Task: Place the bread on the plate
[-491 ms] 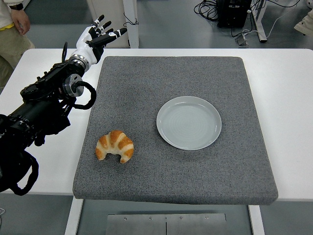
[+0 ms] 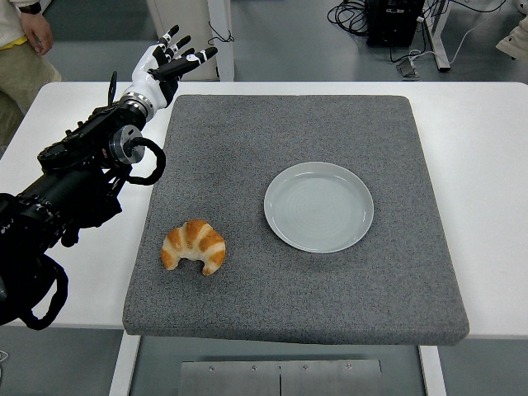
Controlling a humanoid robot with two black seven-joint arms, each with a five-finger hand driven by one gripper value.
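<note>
A golden croissant [image 2: 195,245] lies on the grey mat [image 2: 297,132], near its front left corner. A pale round plate [image 2: 318,206] with nothing on it sits to the croissant's right, around the mat's middle. My left hand [image 2: 169,59] is raised over the mat's far left corner, well behind the croissant, with its fingers spread and holding nothing. Its black arm stretches in from the left edge. My right arm does not show.
The mat rests on a white table [image 2: 478,148]. A person's hand and sleeve [image 2: 29,29] show at the top left corner. Table legs and cables stand on the floor beyond the far edge.
My left hand and arm have shifted slightly to the right. The croissant and plate have not moved.
</note>
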